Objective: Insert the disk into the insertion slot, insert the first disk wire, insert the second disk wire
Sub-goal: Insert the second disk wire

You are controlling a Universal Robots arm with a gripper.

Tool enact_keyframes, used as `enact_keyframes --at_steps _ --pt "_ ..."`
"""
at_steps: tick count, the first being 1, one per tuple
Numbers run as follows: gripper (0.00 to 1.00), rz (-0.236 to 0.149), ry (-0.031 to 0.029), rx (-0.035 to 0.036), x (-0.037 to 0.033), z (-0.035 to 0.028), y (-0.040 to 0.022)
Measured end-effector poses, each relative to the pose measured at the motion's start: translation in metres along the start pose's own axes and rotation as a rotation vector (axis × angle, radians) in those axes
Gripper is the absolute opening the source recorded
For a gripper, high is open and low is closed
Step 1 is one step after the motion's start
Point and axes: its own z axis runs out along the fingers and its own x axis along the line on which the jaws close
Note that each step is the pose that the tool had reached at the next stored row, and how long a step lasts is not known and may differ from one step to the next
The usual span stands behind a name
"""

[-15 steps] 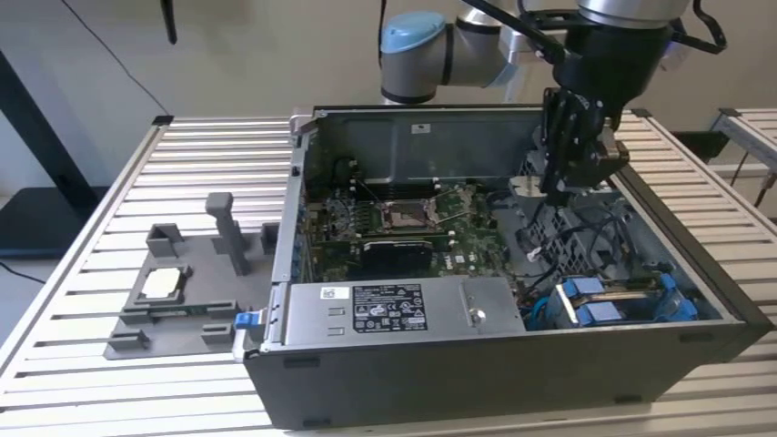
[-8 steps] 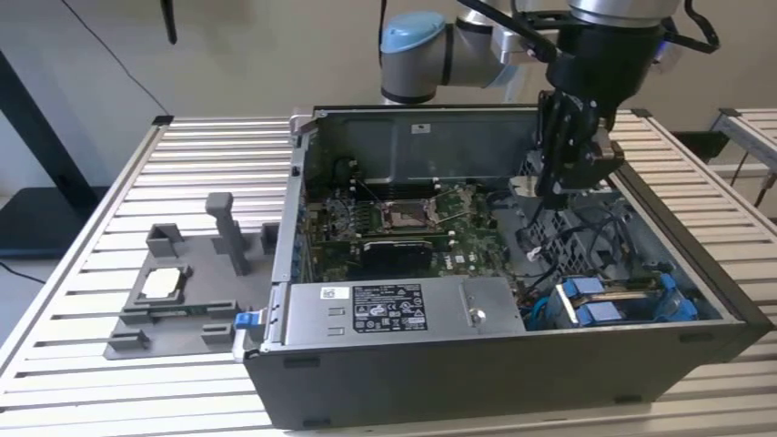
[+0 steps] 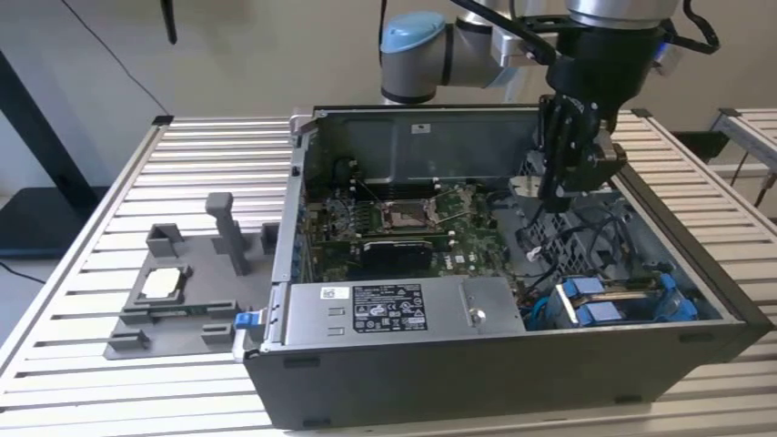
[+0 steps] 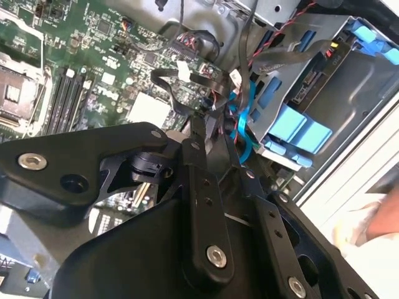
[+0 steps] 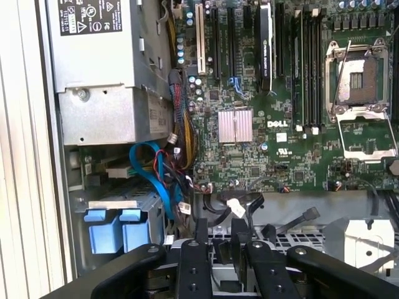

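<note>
The disk is seen set in the insertion slot. The gripper is near black wires; whether its grip is wide or narrow cannot be told.

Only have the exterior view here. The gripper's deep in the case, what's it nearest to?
Observer: In the first wrist view, a black cable with a white tag lies just past the gripper, at the motherboard's edge.
Operator: Is the disk in the slot?
Observer: It looks so. In the second wrist view the disk's blue end tabs sit at the mouth of the grey insertion slot. I can't tell if any disk wire is plugged in.
Operator: Other wires close by?
Observer: In the first wrist view, a blue flat cable loops between the power-supply box and the motherboard.
</note>
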Motion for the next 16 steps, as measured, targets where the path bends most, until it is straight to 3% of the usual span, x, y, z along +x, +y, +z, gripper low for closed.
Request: enact_keyframes --at_steps 4,7,16 --pt "0.27 0.000 0.0000 0.0003 0.0000 0.0002 0.0000" --pt "0.16 0.000 -0.0003 0.0003 0.0001 0.0003 0.0000" --pt "0.15 0.000 -0.0001 0.0003 0.0025 0.0006 -0.0001"
